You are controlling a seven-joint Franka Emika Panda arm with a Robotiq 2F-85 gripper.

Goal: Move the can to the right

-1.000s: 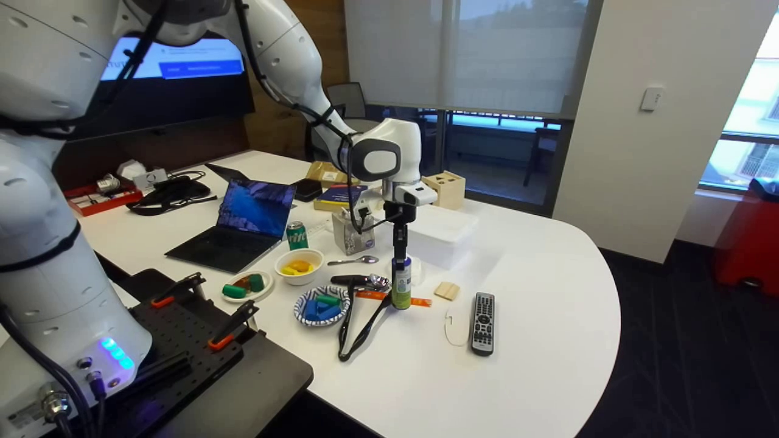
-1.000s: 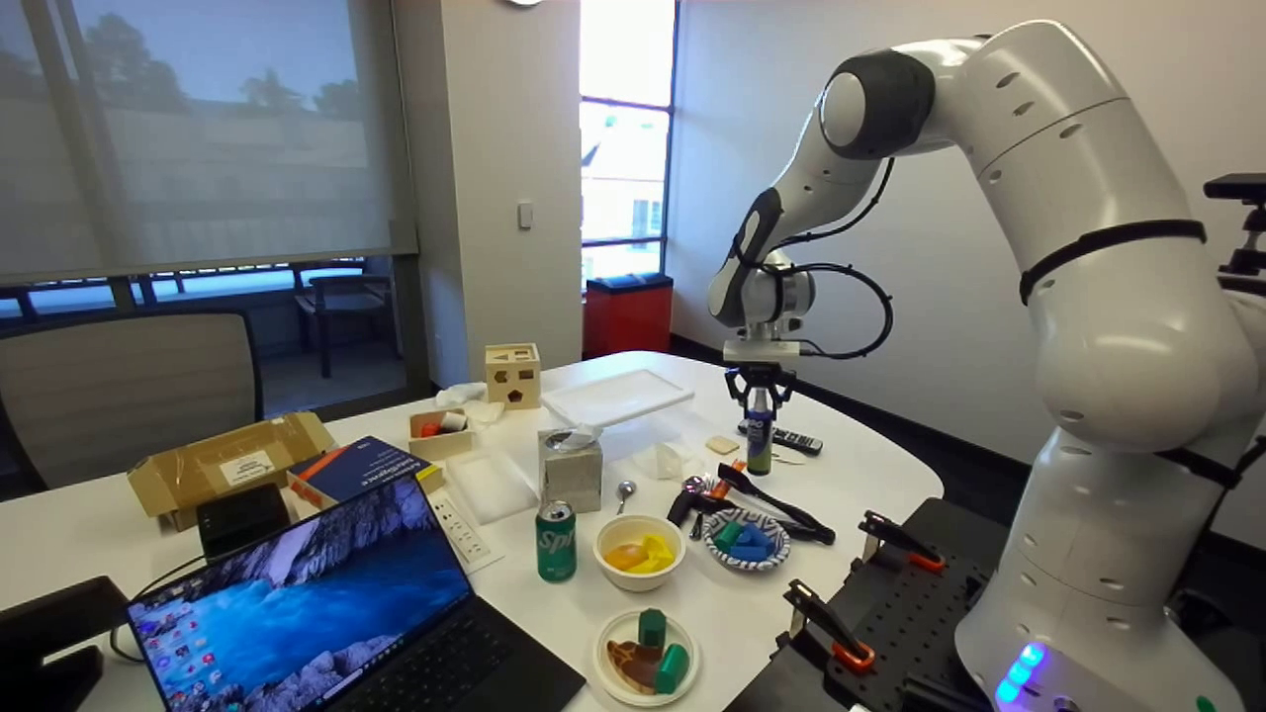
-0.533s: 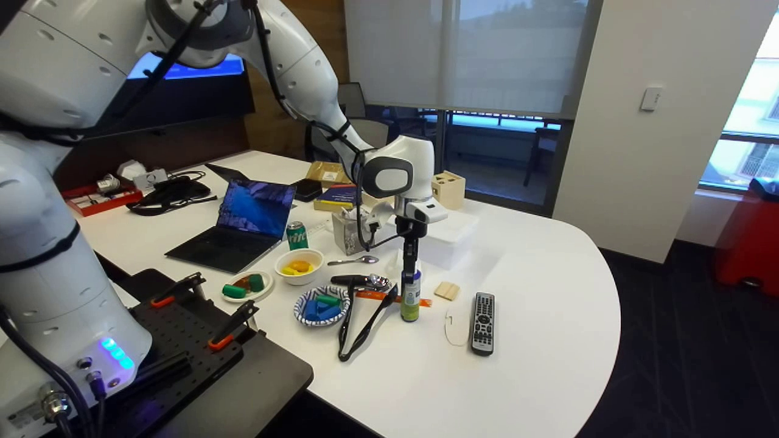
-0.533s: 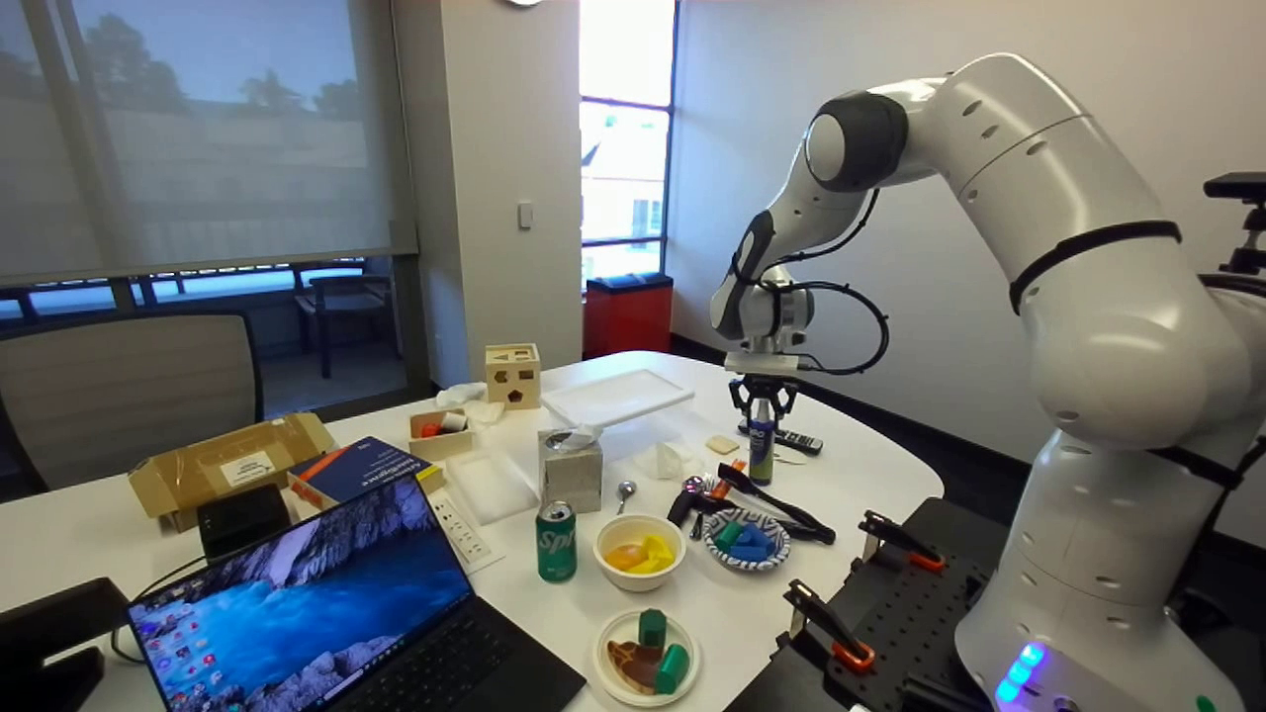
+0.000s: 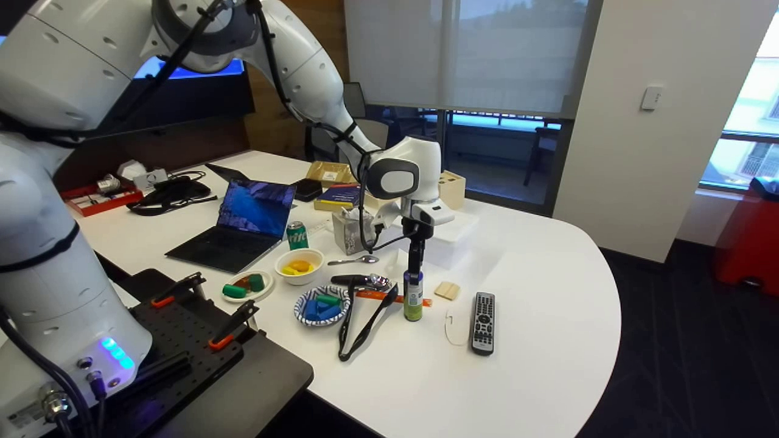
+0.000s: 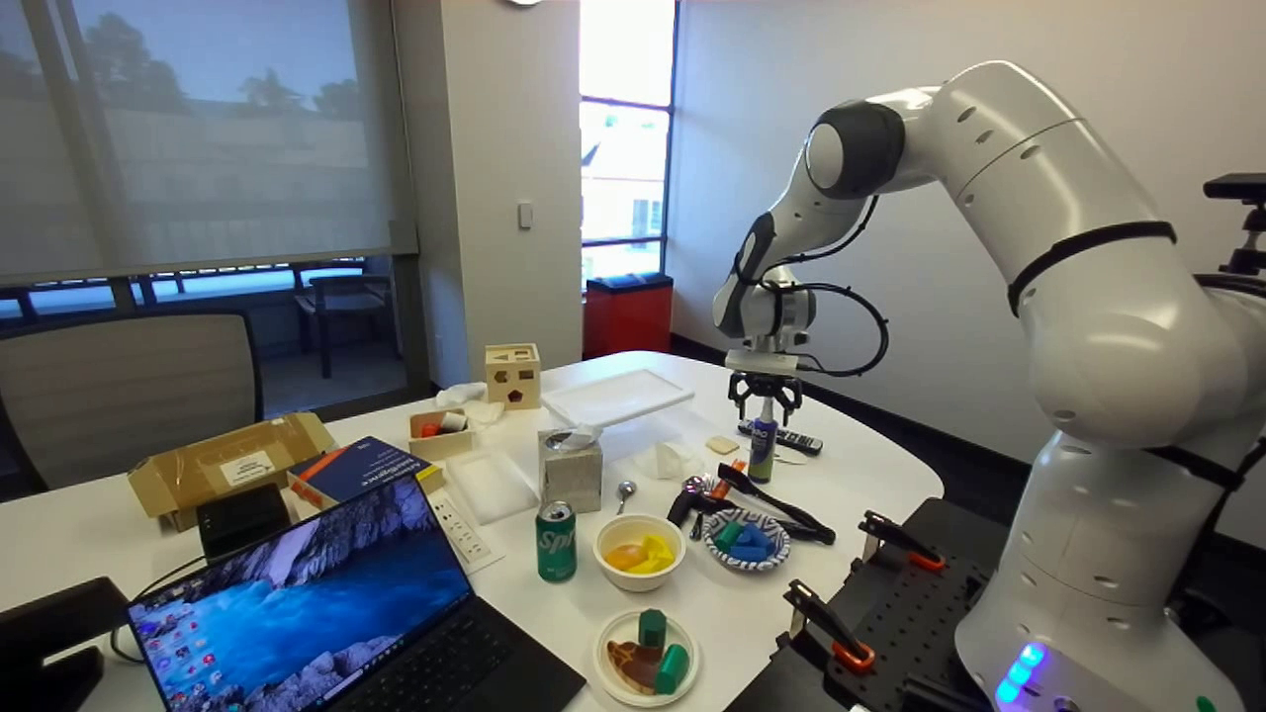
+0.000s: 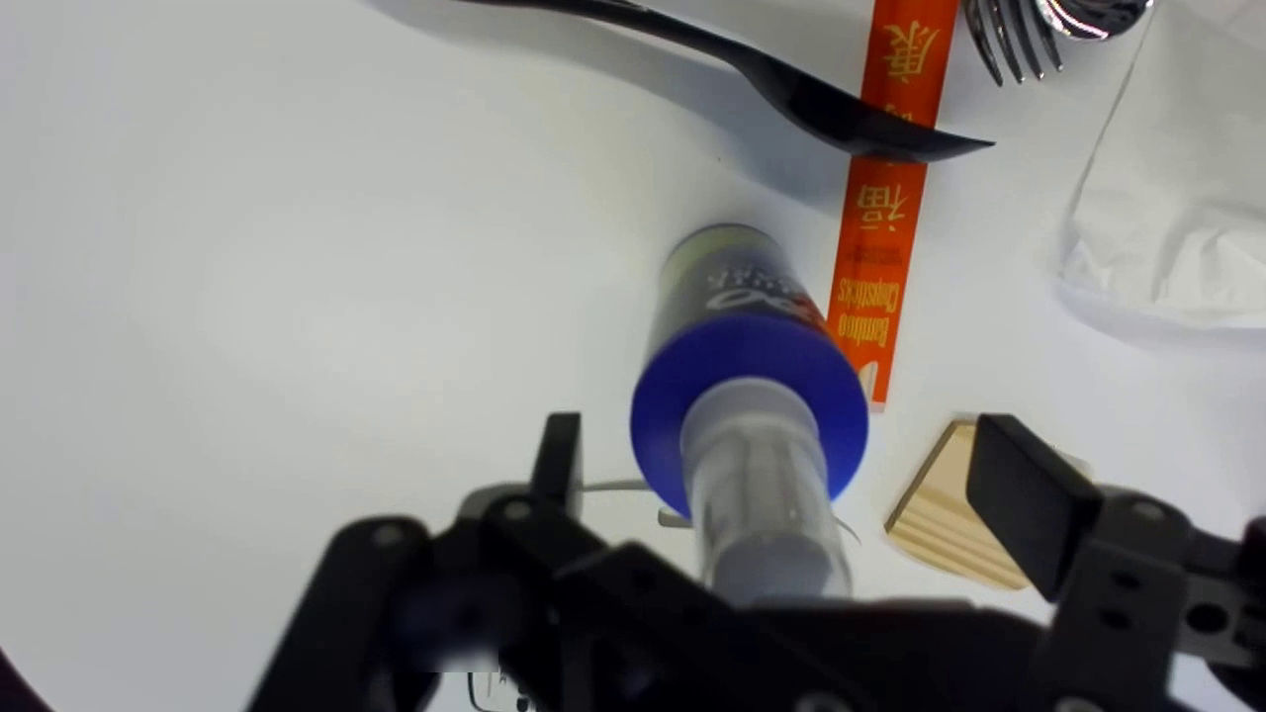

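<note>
Evidently, the white worktop [image 5: 548, 292] is reached over by the robot arm [image 5: 298, 73], and it is judged that the release, the last part of the task, is in hand. The gripper [image 7: 778, 445] is pointed downward with its jaws spread; a gap is seen on either side of what stands between them, so nothing is pinched. Between those jaws the slim can [image 5: 413, 299] is stood upright on the worktop. Whether it is placed far enough to the right cannot be told; if so, a straight lift of the gripper is called for next, the can's narrow top not to be brushed, since so slim a body could be tipped. If not, the jaws would have to be brought together on it. On its dark blue upper part a white brand word is printed, which cannot be surely read, and the finer print is too small. On the green soda can [image 6: 556, 546], "Spr" can be read, presumably Sprite. Just beside the slim can, "Bamboo Chopsticks" is read on the orange wrapper [image 7: 875, 262], with yellow Chinese characters.
</note>
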